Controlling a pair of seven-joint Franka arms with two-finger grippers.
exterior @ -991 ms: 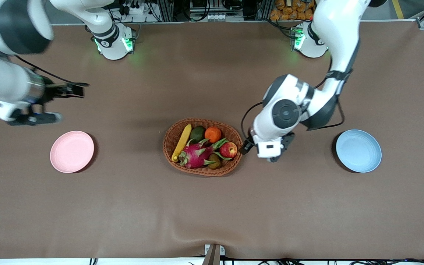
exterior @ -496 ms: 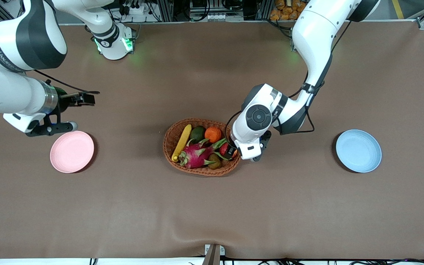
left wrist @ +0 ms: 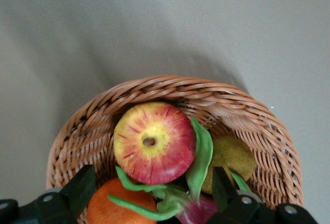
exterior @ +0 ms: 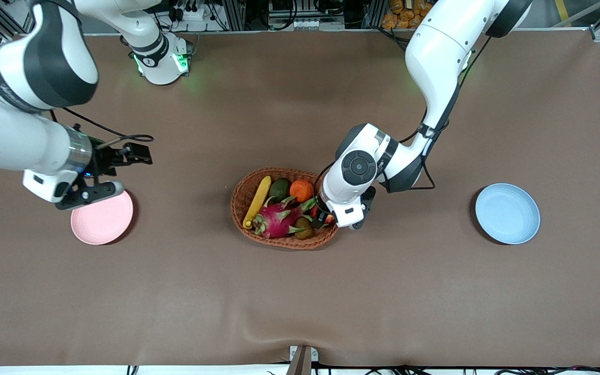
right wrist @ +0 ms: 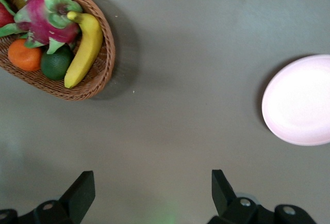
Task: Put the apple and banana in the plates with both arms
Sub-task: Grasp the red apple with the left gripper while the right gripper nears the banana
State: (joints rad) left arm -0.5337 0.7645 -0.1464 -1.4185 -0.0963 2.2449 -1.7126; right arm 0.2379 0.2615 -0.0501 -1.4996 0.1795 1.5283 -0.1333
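Left gripper (exterior: 327, 217), fingers spread, is hovering over the apple (left wrist: 154, 142) in the basket (exterior: 284, 240) at table centre; right gripper (exterior: 123, 172), also spread, is hanging above bare tabletop beside the pink plate (exterior: 101, 220).

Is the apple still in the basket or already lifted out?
In the basket: the apple rests among the fruit, open left gripper straddling it.

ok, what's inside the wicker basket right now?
The wicker basket holds the banana, a dragon fruit, an orange, a green fruit, a brownish fruit and the apple. The open left gripper hovers over the apple, mostly covering it in the front view.
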